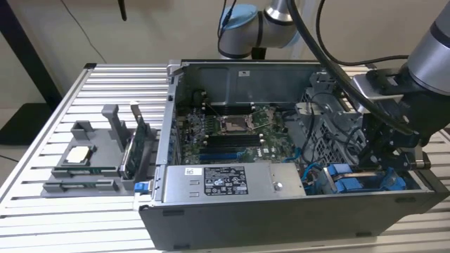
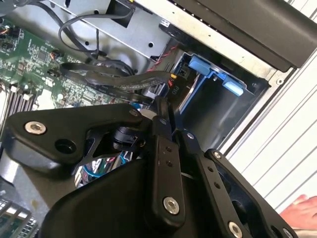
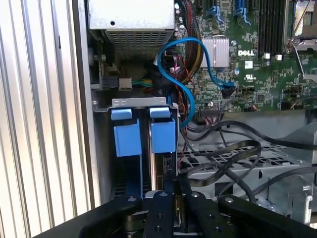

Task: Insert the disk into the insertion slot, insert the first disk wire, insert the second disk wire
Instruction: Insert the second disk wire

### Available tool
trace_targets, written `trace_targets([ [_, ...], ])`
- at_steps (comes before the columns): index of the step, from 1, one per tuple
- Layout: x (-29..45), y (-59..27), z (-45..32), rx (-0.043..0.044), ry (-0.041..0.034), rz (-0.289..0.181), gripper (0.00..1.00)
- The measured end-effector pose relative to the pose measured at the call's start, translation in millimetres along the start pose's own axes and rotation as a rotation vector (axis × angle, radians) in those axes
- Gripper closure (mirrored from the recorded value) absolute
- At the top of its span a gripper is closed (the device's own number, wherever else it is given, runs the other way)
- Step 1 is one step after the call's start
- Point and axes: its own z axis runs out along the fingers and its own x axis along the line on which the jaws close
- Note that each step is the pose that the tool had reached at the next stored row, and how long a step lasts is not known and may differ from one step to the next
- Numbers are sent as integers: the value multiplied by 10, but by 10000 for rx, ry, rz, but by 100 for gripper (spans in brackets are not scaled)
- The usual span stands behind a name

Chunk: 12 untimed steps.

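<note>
Pincer (image 3: 174, 198) meets the disk (image 3: 163, 136); exterior view adds the arm (image 1: 429, 52).

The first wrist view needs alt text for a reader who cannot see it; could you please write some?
Seen from the arm's wrist, the black gripper reaches into an open computer case at the drive cage, where two blue disk carriers sit side by side. Beyond lie a blue cable, black cables and the green motherboard.

A grey parts holder (image 1: 88, 158) is set near the slatted table's (image 1: 42, 211) left edge, beside the computer case (image 1: 281, 221).
</note>
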Motion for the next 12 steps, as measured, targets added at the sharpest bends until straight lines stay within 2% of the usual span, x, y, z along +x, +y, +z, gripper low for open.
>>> trace_targets([
  [5, 8, 7, 60, 47, 7, -6, 84],
  [7, 7, 7, 57, 46, -19, -5, 83],
  [8, -11, -3, -96, 45, -6, -5, 76],
  [9, -29, -14, -240, 45, -3, -6, 76],
  [12, -34, -17, -276, 45, -4, -5, 76],
])
